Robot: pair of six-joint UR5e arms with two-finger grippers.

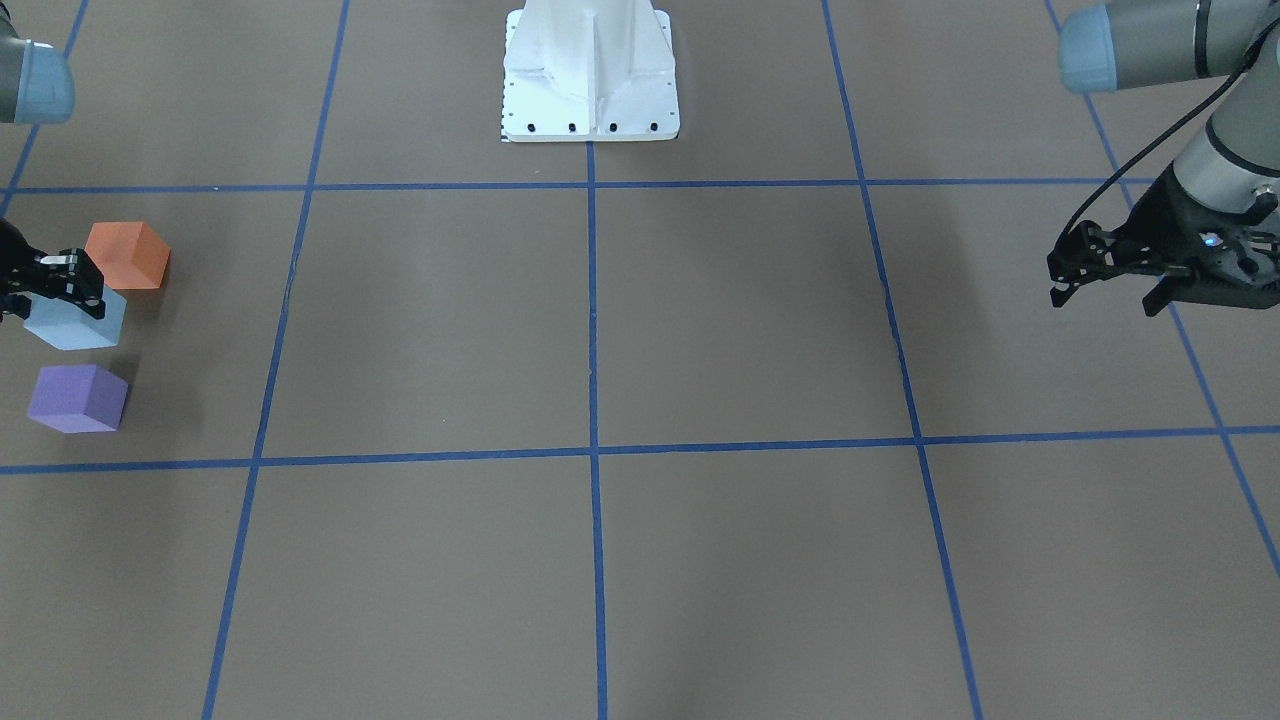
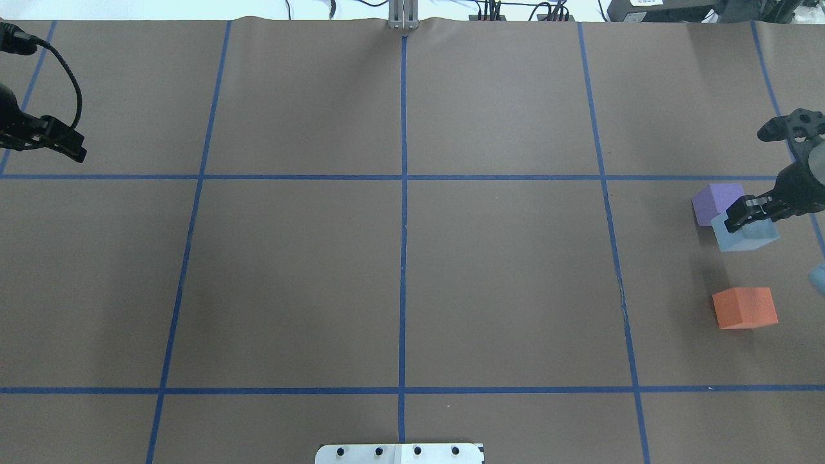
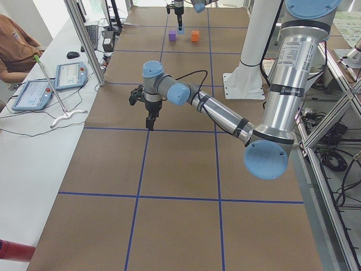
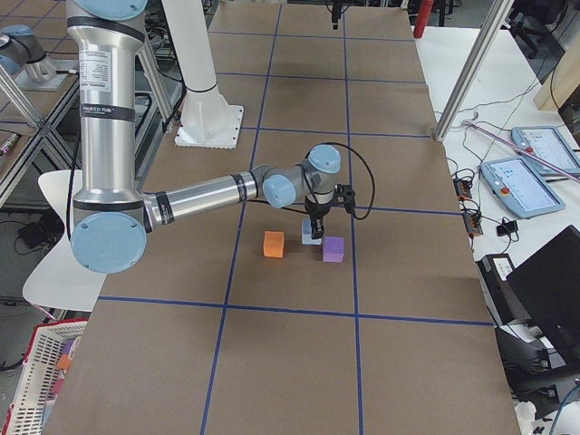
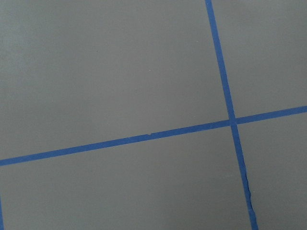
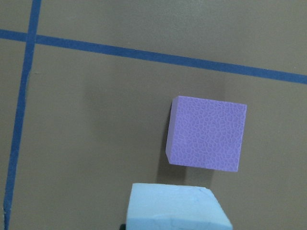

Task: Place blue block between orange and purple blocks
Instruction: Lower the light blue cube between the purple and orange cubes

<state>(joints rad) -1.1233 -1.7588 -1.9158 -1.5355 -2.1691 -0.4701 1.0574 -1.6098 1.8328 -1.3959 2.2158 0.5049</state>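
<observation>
The light blue block (image 1: 80, 325) hangs in the air between the orange block (image 1: 128, 255) and the purple block (image 1: 78, 398) near the table's right end, closer to the purple one. My right gripper (image 1: 62, 298) holds the blue block up off the table, fingers closed on its sides. In the overhead view the blue block (image 2: 746, 235) appears next to the purple block (image 2: 714, 201), with the orange block (image 2: 744, 307) further off. The right wrist view shows the blue block (image 6: 175, 208) close below the camera and the purple block (image 6: 206, 134) beyond it. My left gripper (image 1: 1105, 298) is open and empty, hovering at the table's other end.
The robot's white base (image 1: 590, 75) stands at the middle of the near table edge. Blue tape lines (image 2: 403, 193) divide the brown table into squares. The left wrist view shows only bare table and tape.
</observation>
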